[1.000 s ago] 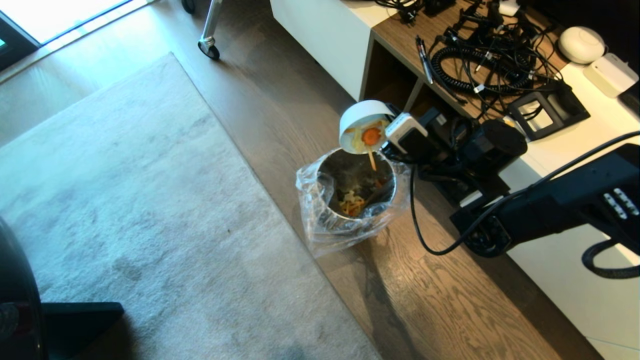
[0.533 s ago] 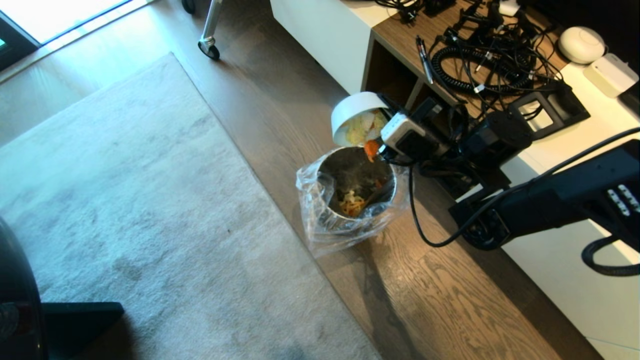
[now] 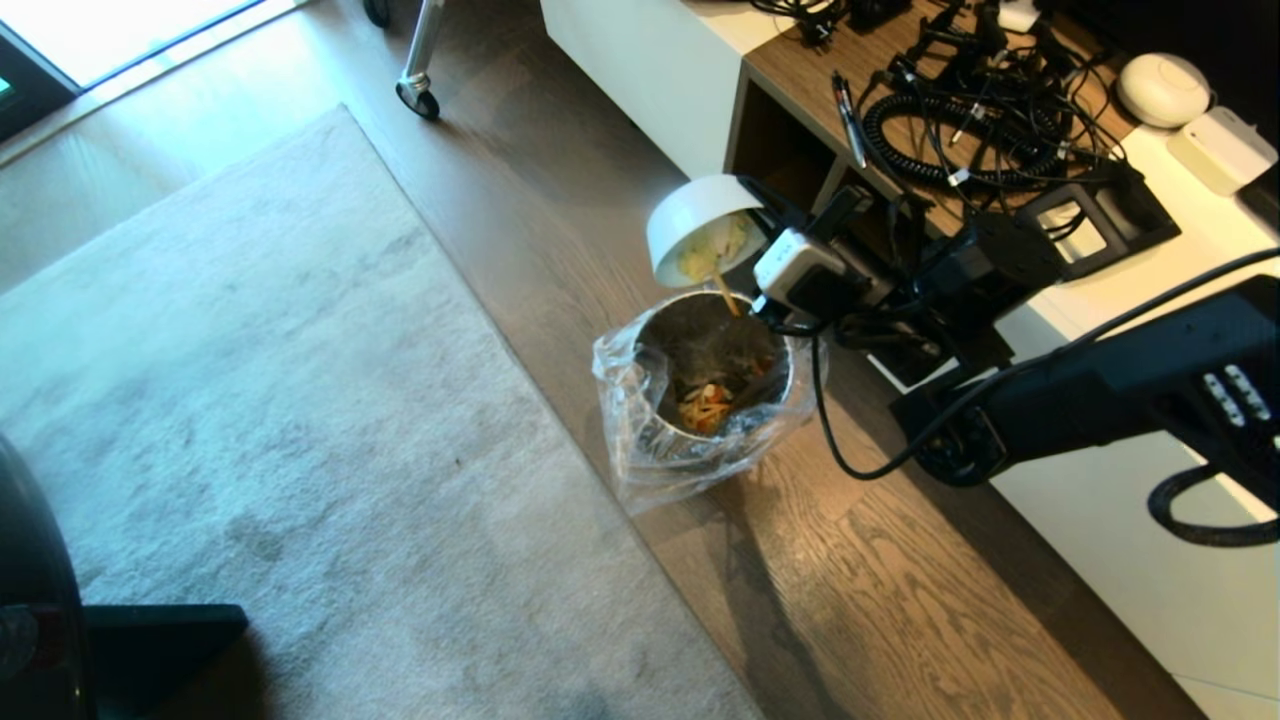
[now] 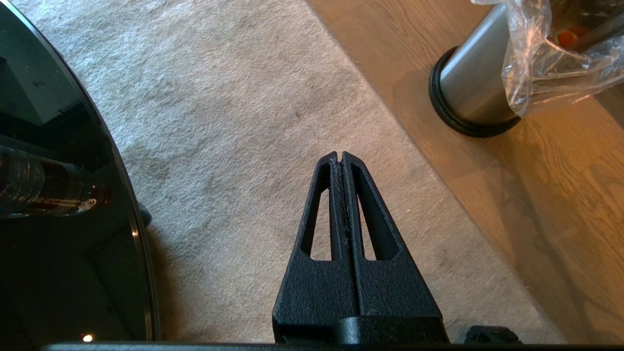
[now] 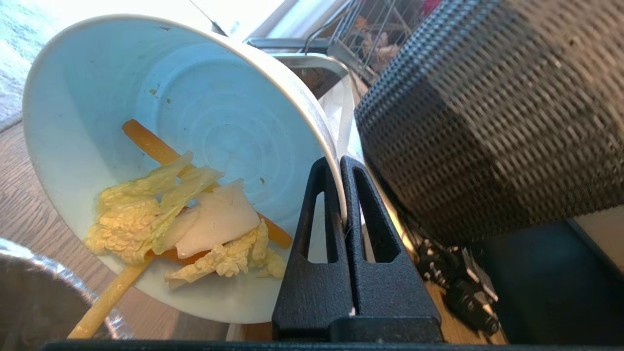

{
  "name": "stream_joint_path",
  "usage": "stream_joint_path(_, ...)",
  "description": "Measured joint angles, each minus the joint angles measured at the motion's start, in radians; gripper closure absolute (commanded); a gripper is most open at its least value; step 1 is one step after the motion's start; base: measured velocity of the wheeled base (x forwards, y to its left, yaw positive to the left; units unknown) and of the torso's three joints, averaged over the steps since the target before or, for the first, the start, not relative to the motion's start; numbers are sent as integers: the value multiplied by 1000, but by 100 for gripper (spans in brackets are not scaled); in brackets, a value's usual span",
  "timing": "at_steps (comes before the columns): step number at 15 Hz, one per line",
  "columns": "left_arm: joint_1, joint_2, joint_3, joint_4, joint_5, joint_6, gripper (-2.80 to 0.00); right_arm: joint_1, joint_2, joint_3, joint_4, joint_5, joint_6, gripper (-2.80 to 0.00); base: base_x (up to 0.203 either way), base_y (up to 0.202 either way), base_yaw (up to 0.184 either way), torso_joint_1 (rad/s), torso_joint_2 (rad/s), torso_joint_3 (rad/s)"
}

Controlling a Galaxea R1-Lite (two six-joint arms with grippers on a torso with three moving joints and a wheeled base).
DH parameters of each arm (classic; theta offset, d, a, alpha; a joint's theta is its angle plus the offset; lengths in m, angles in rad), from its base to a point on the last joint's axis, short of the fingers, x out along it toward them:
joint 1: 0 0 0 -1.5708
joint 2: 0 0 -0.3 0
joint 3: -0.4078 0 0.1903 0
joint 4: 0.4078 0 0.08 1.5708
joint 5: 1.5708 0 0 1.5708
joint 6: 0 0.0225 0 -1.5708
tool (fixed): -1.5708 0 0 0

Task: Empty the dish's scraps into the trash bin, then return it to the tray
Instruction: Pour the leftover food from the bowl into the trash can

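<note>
- Two grippers are fitted. The left gripper (image 4: 341, 158), nearest the robot, hangs over the grey carpet (image 3: 300, 400) with its fingers pressed together, holding nothing, just beside the curved rim of the glossy black table (image 4: 73, 219).
- Open carpet and bare wood floor (image 3: 900, 600) lie around the trash bin (image 3: 712, 385), a brushed-steel cylinder with a black base ring and a crinkled clear liner.
- Right gripper (image 5: 340, 165): fingers clamped on the rim of the dish (image 3: 700, 225), a smooth white bowl tilted mouth-down above the bin's far rim.
- Scraps (image 5: 180, 224) cling inside; one yellow strip overhangs the lip.
- A dark woven surface (image 5: 487, 112), possibly a basket, stands close behind.
</note>
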Motion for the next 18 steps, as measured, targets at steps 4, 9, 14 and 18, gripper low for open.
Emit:
stream_joint_path(4,0,0,0,0,0,0,0,0,12,-52,-16,61,-14,0,0,0,0,0,0,0)
stream_joint_path(9,0,0,0,0,0,0,0,-2,14,-72,-35,112,-14,0,0,0,0,0,0,0)
stream_joint_path(14,0,0,0,0,0,0,0,-1,6,-72,-41,126,9,0,0,0,0,0,0,0)
stream_joint_path(18,0,0,0,0,0,0,0,0,-18,-86,-42,127,48,0,0,0,0,0,0,0)
